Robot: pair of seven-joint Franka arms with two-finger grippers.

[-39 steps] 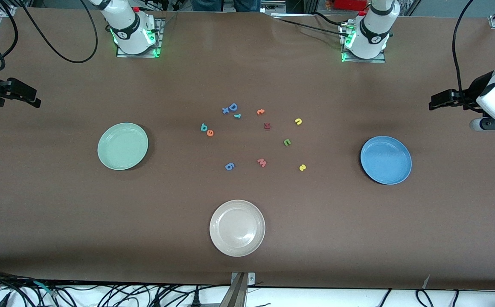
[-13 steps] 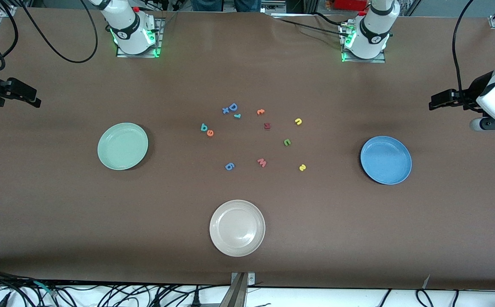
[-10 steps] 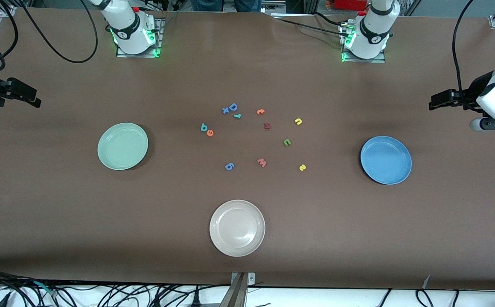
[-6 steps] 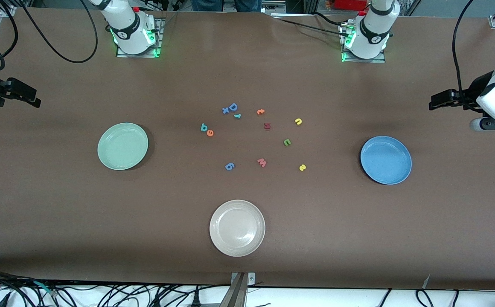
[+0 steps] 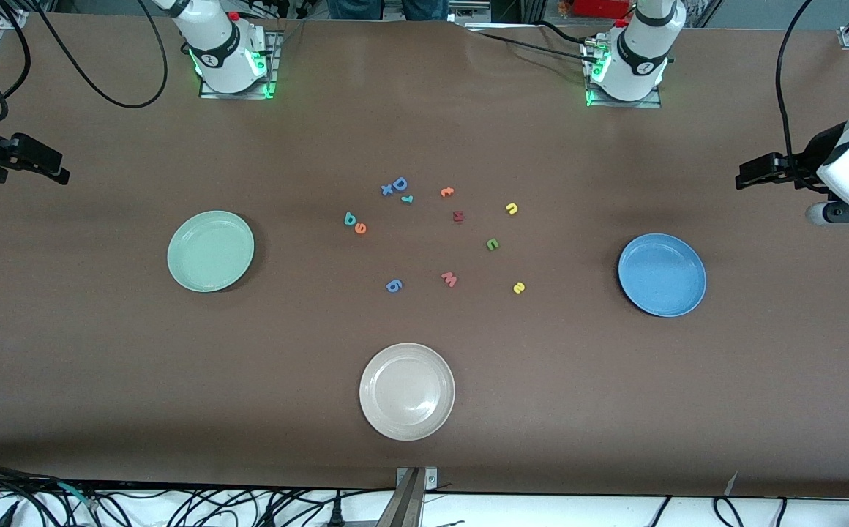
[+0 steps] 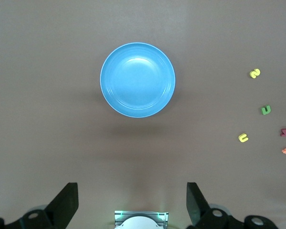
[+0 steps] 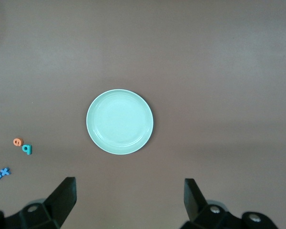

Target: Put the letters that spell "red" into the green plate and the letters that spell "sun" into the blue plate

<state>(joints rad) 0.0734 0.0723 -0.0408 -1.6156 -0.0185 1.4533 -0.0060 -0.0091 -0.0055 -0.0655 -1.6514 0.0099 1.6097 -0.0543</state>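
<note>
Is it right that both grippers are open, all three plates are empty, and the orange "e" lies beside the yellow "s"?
Not quite. The orange "e" lies beside the teal "d", as the front view shows; the yellow "s" is toward the blue plate. The rest holds.

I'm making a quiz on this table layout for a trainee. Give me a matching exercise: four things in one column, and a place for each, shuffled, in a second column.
Things:
1. green plate
2. blue plate
3. cream-white plate
4. pink "w"

Places:
A. nearest the front camera of all
B. toward the left arm's end of the table
C. among the scattered letters at mid-table
D. toward the right arm's end of the table

Pairs: 1-D, 2-B, 3-A, 4-C
</note>
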